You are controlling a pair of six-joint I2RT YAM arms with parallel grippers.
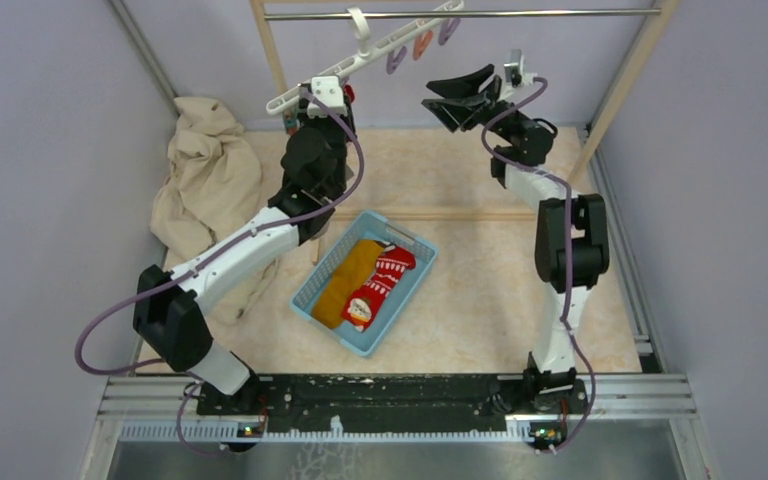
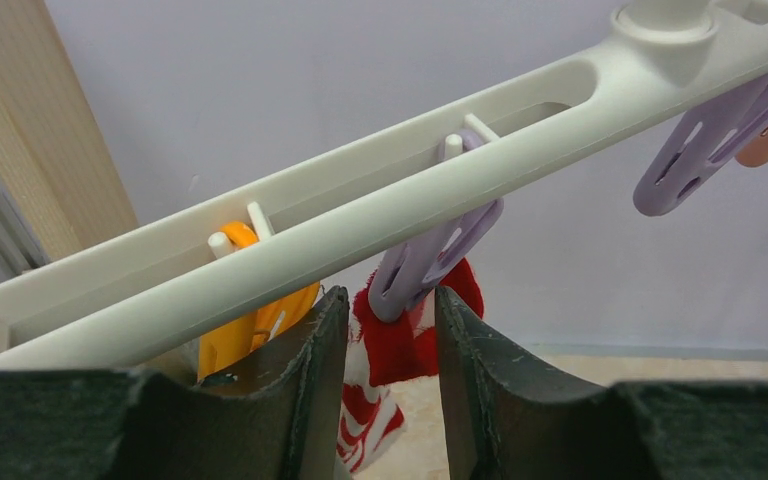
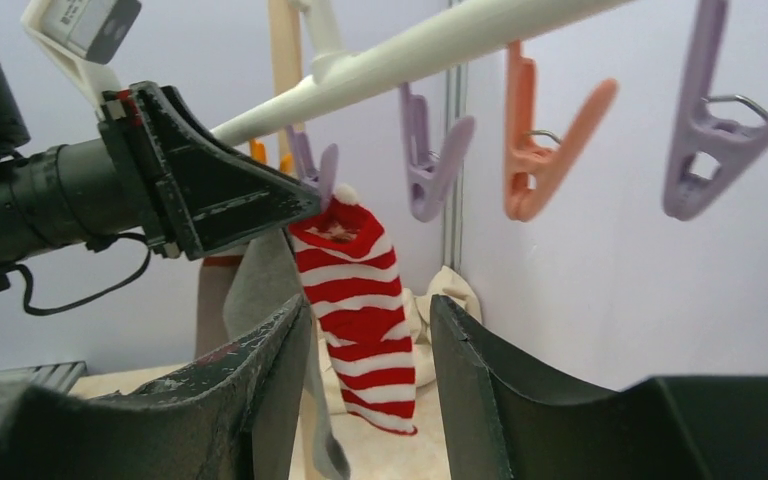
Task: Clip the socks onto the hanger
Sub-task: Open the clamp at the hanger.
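Left claw (image 2: 390, 302) apart around a smooth purple peg (image 2: 430, 255); right claw (image 3: 370, 305) apart, empty; white plastic hanger (image 2: 360, 222) slanted

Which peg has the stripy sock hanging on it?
The purple peg right above the red-and-white striped sock, pinching its top. To its right, the next purple peg, the orange peg and the far purple peg hold nothing.

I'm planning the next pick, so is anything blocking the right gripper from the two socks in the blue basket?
Nothing visible does. The yellow sock and the red patterned sock lie uncovered in the open-topped blue basket. The right gripper is open, up by the hanger.
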